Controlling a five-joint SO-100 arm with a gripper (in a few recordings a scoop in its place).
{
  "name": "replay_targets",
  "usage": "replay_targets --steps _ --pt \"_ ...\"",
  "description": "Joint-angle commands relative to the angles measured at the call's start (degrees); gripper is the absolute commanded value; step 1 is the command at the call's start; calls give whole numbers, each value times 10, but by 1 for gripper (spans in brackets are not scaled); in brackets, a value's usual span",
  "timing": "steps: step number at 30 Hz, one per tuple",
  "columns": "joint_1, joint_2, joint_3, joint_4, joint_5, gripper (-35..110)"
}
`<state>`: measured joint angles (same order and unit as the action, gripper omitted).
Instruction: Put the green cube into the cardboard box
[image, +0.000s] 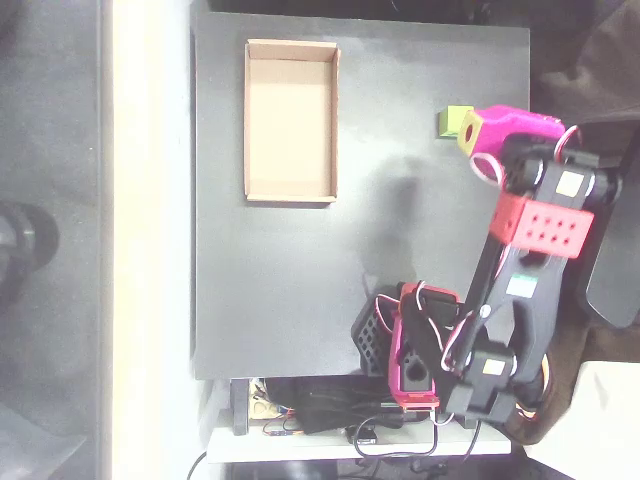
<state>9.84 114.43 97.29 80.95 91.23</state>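
Black table (300, 290), small lime green cube (451, 121) beside pink gripper (468, 131)

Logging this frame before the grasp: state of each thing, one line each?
cube: on the table, outside the box, partly hidden by the gripper.
box: open, empty, flat on the table at upper left.
gripper: at the cube; open or shut cannot be told, no grasp visible.
table: dark, bears the box and the cube.
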Motion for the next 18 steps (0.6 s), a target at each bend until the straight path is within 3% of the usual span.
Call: replay_targets --steps 1,7,18 --pt "21 -37 -46 3 3 6" --pt "29 -113 -112 2 3 9" --pt "28 -208 -131 2 3 32"
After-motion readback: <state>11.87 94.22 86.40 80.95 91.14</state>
